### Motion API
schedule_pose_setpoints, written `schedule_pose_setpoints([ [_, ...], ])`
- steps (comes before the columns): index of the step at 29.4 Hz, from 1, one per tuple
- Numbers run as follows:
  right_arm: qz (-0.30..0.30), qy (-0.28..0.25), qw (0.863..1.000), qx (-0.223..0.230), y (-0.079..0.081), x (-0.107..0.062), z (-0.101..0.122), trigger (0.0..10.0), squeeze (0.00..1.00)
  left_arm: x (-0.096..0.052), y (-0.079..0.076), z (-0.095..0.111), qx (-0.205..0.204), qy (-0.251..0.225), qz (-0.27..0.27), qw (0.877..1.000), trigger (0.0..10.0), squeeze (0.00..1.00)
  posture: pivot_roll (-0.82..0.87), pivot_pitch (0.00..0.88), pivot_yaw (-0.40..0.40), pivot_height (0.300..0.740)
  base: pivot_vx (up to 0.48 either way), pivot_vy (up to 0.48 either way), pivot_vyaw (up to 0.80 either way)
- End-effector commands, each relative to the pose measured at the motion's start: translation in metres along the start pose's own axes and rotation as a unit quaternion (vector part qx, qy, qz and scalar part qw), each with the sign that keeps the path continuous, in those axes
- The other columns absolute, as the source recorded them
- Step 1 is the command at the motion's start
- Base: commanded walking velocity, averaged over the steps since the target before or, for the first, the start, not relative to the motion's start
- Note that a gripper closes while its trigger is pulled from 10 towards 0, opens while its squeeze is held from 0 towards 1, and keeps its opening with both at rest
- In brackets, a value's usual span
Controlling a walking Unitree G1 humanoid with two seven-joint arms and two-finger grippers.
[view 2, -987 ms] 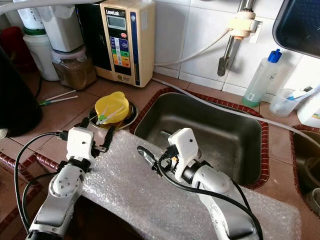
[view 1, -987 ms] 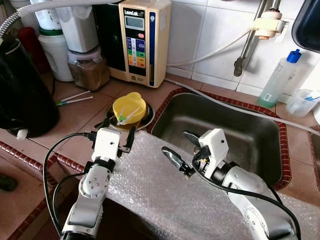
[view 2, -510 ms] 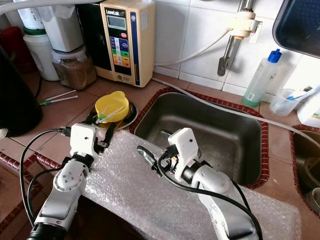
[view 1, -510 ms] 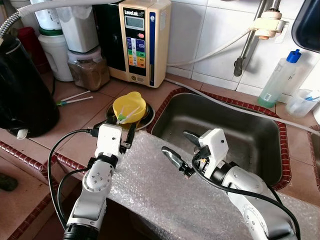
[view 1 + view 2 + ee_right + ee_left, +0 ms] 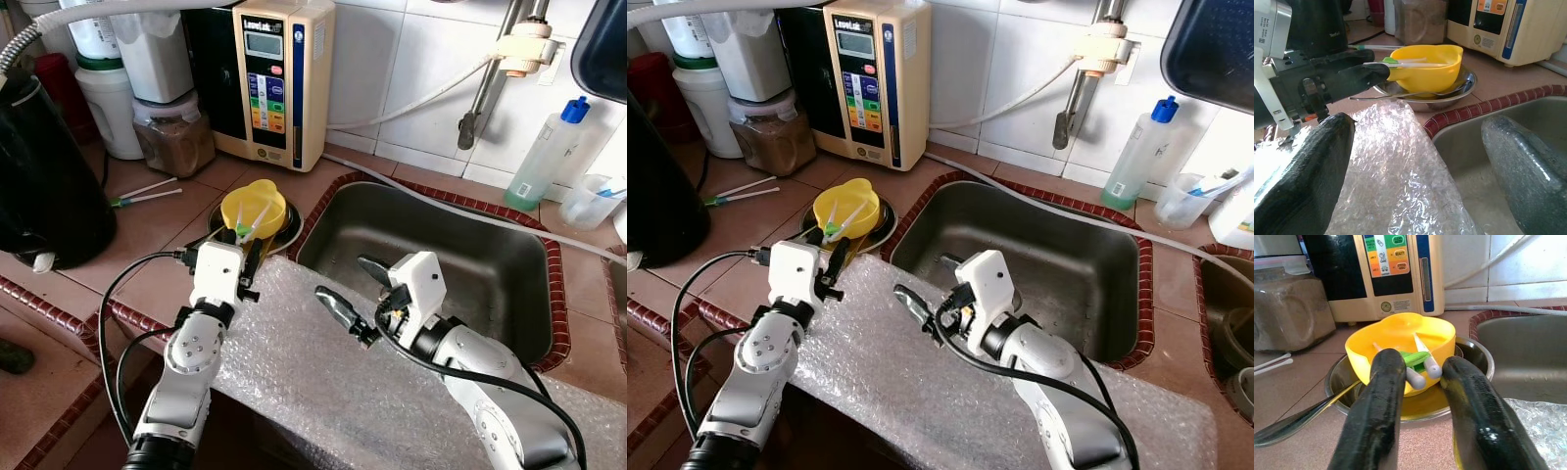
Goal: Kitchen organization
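Observation:
A yellow bowl (image 5: 253,206) sits inside a steel bowl (image 5: 286,229) on the counter, left of the sink (image 5: 470,259). Two white utensils with green parts (image 5: 1411,358) lean over the yellow bowl's near rim. My left gripper (image 5: 240,253) is right at that rim, its fingers (image 5: 1381,396) a narrow gap apart with the utensil handle ends between the tips; it is open. A sheet of bubble wrap (image 5: 323,382) covers the counter's front edge. Above it, by the sink's near corner, my right gripper (image 5: 355,291) stands wide open and holds nothing.
A cream water ioniser (image 5: 279,78) and a jar of brown powder (image 5: 174,132) stand at the back. A black kettle (image 5: 49,176) is at the far left, with thin sticks (image 5: 147,192) lying nearby. A blue-capped bottle (image 5: 549,152) stands right of the tap hose (image 5: 470,108).
My left gripper has moved forward to the yellow bowl's rim and its fingers have drawn closer together. The right arm has barely shifted.

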State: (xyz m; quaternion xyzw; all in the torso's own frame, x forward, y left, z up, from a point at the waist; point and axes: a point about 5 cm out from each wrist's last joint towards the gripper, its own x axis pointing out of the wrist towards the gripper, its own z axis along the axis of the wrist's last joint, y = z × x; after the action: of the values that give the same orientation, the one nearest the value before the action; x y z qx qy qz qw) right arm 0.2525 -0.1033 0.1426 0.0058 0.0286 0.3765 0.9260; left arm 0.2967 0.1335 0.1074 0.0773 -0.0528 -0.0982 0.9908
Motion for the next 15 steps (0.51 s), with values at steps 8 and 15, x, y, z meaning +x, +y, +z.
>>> schedule_pose_setpoints([
  [8,-0.007,-0.003,1.000,-0.003,-0.0020,-0.0003,0.0016,10.0,0.00,0.0032,-0.0024,0.0010,0.008,-0.003,-0.012,1.000,0.0,0.00,0.04,0.000,-0.012,0.740,0.000,0.000,0.00],
  [15,-0.007,-0.002,1.000,-0.006,-0.0019,0.0005,0.0020,10.0,0.00,0.0032,-0.0014,0.0005,0.015,-0.002,-0.009,1.000,0.0,0.00,0.04,0.000,-0.012,0.740,0.000,0.000,0.00],
])
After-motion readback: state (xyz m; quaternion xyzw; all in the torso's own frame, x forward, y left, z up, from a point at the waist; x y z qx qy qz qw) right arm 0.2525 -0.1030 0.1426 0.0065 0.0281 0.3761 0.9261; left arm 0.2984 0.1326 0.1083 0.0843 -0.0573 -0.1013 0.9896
